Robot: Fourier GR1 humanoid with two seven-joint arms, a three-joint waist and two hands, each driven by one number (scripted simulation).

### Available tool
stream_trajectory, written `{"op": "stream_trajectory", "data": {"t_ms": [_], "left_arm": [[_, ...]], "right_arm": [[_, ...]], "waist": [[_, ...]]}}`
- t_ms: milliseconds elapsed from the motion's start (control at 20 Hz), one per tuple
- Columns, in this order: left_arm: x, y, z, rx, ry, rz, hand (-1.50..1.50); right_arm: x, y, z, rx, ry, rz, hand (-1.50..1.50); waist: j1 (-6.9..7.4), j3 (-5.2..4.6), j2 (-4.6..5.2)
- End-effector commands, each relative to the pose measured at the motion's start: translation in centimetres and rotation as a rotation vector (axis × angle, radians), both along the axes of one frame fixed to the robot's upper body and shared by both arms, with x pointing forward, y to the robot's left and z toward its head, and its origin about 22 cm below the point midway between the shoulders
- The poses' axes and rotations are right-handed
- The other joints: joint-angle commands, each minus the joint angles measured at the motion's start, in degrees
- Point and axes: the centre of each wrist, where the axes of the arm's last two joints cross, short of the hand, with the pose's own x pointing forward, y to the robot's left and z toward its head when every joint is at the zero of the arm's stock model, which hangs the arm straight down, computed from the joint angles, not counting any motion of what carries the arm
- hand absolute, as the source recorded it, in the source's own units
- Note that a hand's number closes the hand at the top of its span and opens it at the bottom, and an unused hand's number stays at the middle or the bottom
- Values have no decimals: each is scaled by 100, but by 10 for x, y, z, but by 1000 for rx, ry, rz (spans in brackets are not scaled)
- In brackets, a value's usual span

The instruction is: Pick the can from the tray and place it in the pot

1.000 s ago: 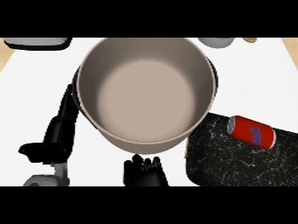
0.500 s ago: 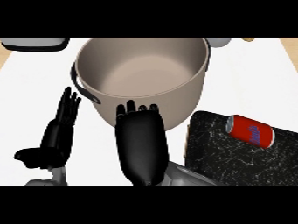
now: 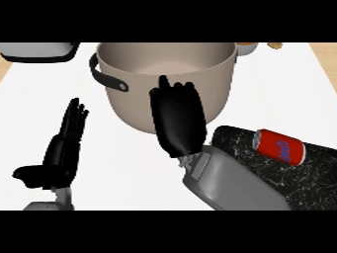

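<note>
At the lower left the black left hand (image 3: 60,150) rests open, fingers straight and pointing up. The big beige metal pot (image 3: 131,106) stands upright behind. The black right hand (image 3: 177,118) shows against its near wall, fingers bent forward. The red can (image 3: 280,147) lies on its side on the dark marbled tray (image 3: 322,167) at the right.

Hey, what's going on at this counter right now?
The robot has not picked up the can yet. The red can lies on its side on the dark tray at the right, untouched. The right hand is open and holds nothing, raised in front of the pot. The left hand rests open at the view's left.
</note>
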Motion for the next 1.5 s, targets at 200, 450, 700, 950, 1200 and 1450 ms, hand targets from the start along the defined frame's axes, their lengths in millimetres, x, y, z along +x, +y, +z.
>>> {"op": "stream_trajectory", "data": {"t_ms": [200,450,700,950,1200,1450], "left_arm": [[-1,-9,5,6,-16,-15,0],[6,2,8,5,-18,2,0],[1,-8,1,-2,-3,-9,0],[-1,2,2,-3,-23,-14,0],[-10,-11,-5,1,-8,-17,0],[1,-13,6,-9,-25,-2,0]], "right_arm": [[43,-46,-54,-105,233,-121,150],[43,-73,-80,-146,366,-238,150],[33,-76,-82,-17,444,-179,-150],[36,-99,-51,353,270,-105,-150],[36,-108,-42,699,170,-66,-150],[45,-140,-37,826,152,-106,-150]], "waist": [[64,-4,192],[-18,-13,236],[34,-1,243],[64,15,240],[87,16,228],[-12,8,198]]}}
